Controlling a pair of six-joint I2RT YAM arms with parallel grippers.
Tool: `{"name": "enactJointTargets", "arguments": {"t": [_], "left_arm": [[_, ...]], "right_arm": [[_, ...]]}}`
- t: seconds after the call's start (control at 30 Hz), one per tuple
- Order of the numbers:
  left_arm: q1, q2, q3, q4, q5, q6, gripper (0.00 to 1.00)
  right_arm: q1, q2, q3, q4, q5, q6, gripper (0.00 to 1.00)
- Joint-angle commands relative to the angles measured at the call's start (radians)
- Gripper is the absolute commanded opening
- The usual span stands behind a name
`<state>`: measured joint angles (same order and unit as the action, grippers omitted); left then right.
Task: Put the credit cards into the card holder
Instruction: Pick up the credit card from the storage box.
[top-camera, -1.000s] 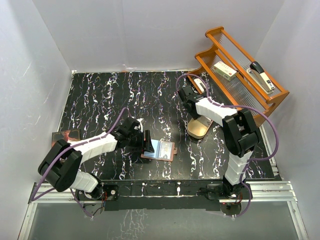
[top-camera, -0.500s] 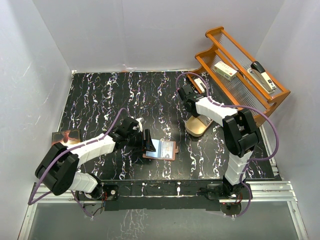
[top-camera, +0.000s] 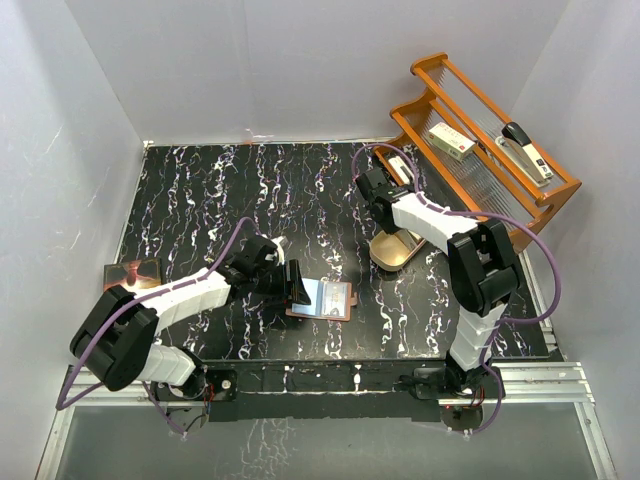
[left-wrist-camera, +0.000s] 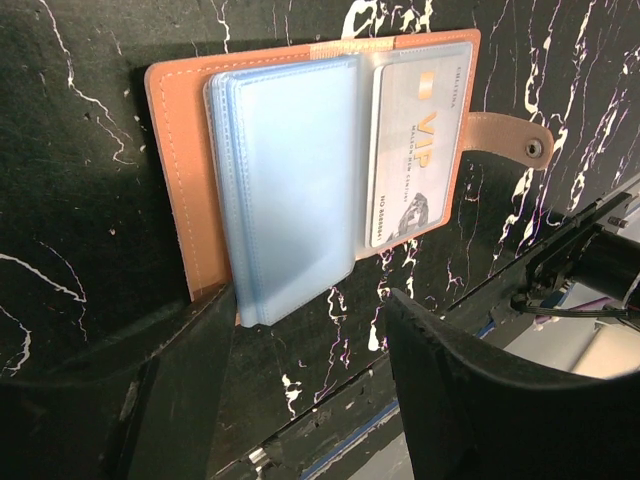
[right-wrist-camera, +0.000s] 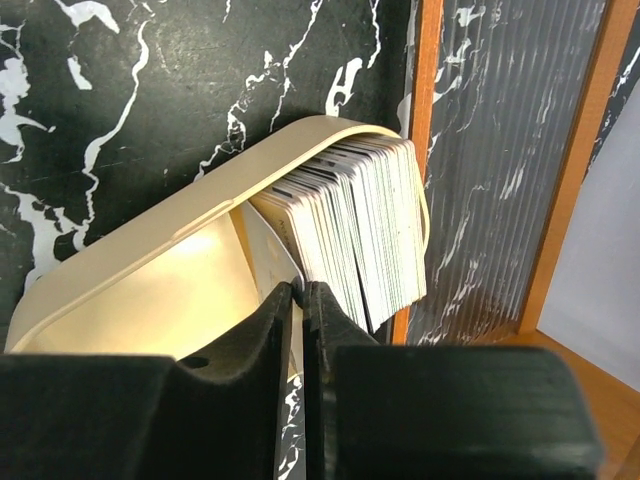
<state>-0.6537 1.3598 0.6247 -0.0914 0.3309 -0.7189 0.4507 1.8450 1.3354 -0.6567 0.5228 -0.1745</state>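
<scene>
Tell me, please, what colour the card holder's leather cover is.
The card holder is orange-brown leather; the left wrist view shows it best.

Your black marbled bench (top-camera: 220, 190), an orange wooden rack (top-camera: 556, 190) at its far right corner, a stapler (top-camera: 525, 152) and a small box (top-camera: 450, 141) on that rack, a tan oval dish (top-camera: 393, 258) just before it, a dark booklet (top-camera: 132, 272) at your left edge.

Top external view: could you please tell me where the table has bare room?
Free: rear-left of the black marbled table, behind the left gripper. Crowded: around the open reddish-brown leather card holder, tan oval wooden dish and orange wooden rack.
</scene>
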Motion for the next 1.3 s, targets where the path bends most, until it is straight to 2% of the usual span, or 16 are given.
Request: {"name": "enactJointTargets", "arguments": {"t": [0.0,0.47,0.6,0.73,0.83,1.0,1.07,1.27], "left_arm": [[0.005,-0.046,-0.002,-0.030,0.008,-0.008,0.59],[0.007,-0.043,0.074,-0.128,-0.061,0.024,0.59],[0.015,-0.036,0.091,-0.132,-0.054,0.023,0.56],[0.027,-0.030,0.092,-0.117,-0.033,0.016,0.41],[0.042,-0.019,0.088,-0.109,-0.022,0.013,0.23],[0.064,0.003,0.077,-0.089,-0.003,0.023,0.04],[0.074,0.004,0.069,-0.073,0.015,0.026,0.00],[0.095,0.037,0.049,-0.045,0.033,0.027,0.00]], "right_arm": [[0.018,-0.053,0.053,-0.055,-0.003,0.039,0.00],[0.098,-0.144,0.171,-0.232,-0.021,0.184,0.00],[0.120,-0.172,0.219,-0.295,-0.066,0.293,0.00],[0.142,-0.230,0.225,-0.289,-0.219,0.403,0.00],[0.152,-0.290,0.166,-0.226,-0.323,0.474,0.00],[0.153,-0.373,0.053,-0.100,-0.506,0.572,0.00],[0.155,-0.406,-0.002,-0.039,-0.571,0.614,0.00],[0.160,-0.461,-0.167,0.096,-0.690,0.734,0.00]]}}
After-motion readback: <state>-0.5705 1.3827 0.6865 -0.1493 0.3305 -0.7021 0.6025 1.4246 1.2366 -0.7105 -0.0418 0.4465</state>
